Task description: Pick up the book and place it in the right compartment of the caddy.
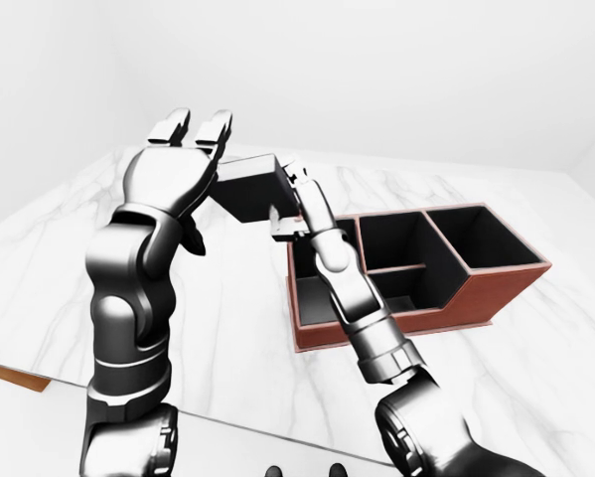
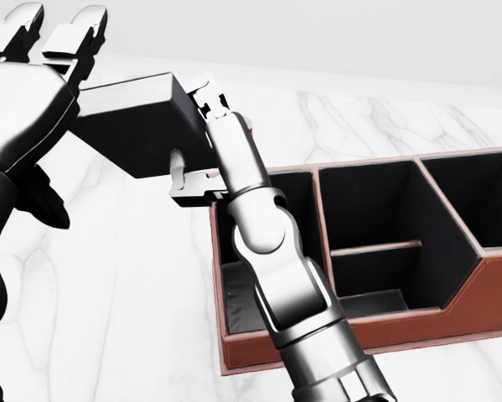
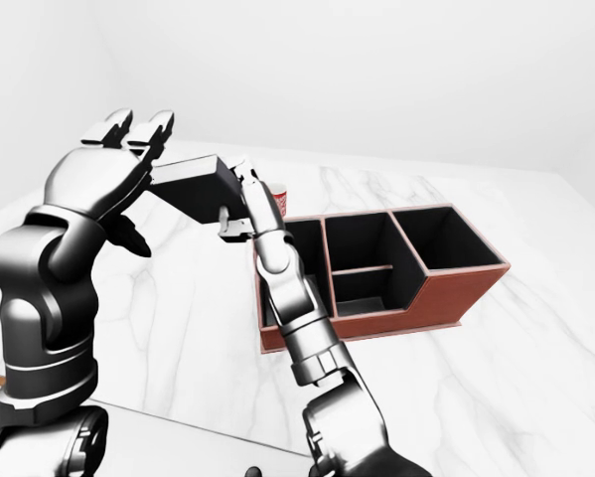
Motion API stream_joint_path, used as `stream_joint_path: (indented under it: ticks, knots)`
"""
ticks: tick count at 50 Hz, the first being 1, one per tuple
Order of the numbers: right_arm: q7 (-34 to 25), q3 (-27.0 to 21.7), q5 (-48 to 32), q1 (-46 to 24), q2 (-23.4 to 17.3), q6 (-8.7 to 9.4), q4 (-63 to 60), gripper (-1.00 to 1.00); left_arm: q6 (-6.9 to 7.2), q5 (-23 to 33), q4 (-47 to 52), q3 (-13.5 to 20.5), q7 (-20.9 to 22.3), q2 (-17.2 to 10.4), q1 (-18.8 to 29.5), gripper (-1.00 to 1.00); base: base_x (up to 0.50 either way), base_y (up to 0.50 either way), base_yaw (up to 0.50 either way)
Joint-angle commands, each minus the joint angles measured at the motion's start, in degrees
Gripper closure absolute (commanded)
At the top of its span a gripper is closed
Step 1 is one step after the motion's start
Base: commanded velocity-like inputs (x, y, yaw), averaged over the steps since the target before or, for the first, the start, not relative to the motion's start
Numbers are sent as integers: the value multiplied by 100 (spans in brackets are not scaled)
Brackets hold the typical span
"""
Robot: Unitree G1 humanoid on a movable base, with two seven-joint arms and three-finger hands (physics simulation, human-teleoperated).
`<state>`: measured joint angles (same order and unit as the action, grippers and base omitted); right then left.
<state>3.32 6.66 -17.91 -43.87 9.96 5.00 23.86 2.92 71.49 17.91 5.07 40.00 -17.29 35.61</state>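
1. The left robot hand (image 1: 173, 179), silver with dark joints, is raised at the left of the left-eye view. Its fingers (image 1: 191, 127) are extended upward and open, the palm drawn back from the left end of the book; they do not close round it.
2. The dark grey, block-shaped book (image 2: 142, 126) is held off the white marble worktop (image 1: 227, 328), in the right hand alone, above and to the left of the caddy. In the head view its long axis runs from left to right, sloping slightly up to the right, with the lighter top face tilted toward the camera.
3. The right robot hand (image 2: 202, 142) holds the book's right end. One finger (image 2: 199, 194) sticks out under the book's lower right corner; whether the fingers wrap the book cannot be told. Its forearm crosses the caddy's left compartment in all views.
4. A small red-and-white paper cup (image 3: 279, 200) shows only as a sliver beside the right forearm, in the right-eye view.
5. The reddish-brown leather caddy with black lining (image 1: 496, 293) rests on the worktop, clear of its edges. Its right compartment (image 2: 485, 197) is open-topped, with bare marble around the caddy on the right and bottom sides.
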Motion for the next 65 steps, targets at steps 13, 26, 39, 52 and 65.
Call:
stream_joint_path:
  ticks: [13,26,39,52,65]
  knots:
    - [-33,-204,178,-63,-258,0,-593,100,208,-351,-154,251,0,-300,190,-100,0,0,0]
    - [-66,-326,277,40,-530,0,-817,100,208,-886,-487,293,0,-225,418,-100,0,0,0]
    - [-187,-520,391,41,-904,0,-1321,100,208,-1435,-416,286,0,-186,240,-100,0,0,0]
    - [-257,-686,478,231,-1205,0,-1667,100,208,-2197,-196,279,0,-26,-119,-100,0,0,0]
    - [-301,-851,602,349,-1453,0,-1970,100,208,-2892,-412,485,0,-284,-248,-100,0,0,0]
